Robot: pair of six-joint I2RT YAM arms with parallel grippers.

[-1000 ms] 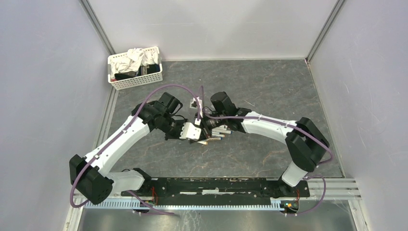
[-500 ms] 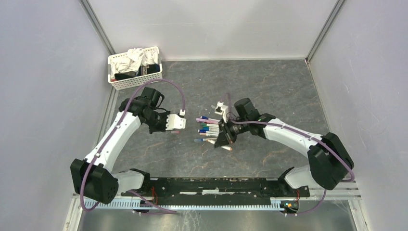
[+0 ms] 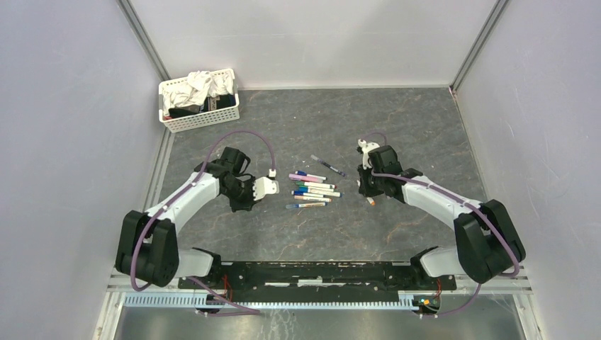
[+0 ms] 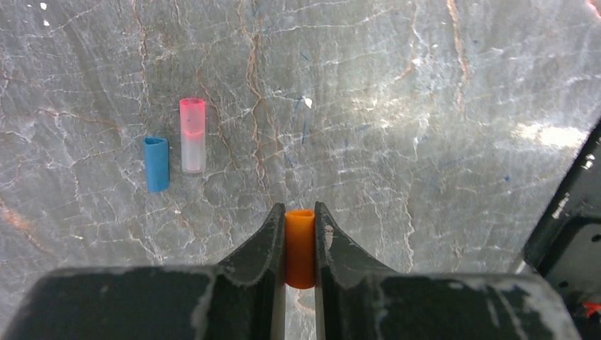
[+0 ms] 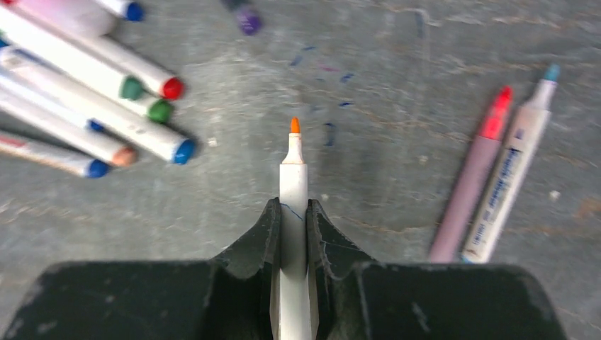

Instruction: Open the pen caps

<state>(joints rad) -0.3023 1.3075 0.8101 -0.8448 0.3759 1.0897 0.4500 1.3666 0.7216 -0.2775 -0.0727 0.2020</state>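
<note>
I've drawn the left gripper [image 4: 300, 216] and its orange cap [image 4: 300, 248] leftward from frame centre. The right gripper [image 5: 292, 211] took the uncapped pen [image 5: 293, 166] rightward.

A white slotted basket [image 3: 200, 120] stands at the far left corner of the grey veined table [image 3: 411, 127], close to the left wall [image 3: 64, 142]. It holds crumpled white cloth [image 3: 190, 88] above dark items [image 3: 186, 110] that cannot be identified. A black mounting rail [image 3: 319, 273] runs along the near edge, with a grey slotted duct [image 3: 283, 300] just in front of it. In the right wrist view, a pink uncapped pen [image 5: 471, 191] and a white uncapped pen [image 5: 512, 170] lie side by side, touching, and small blue ink marks [image 5: 333, 131] spot the table.
</note>
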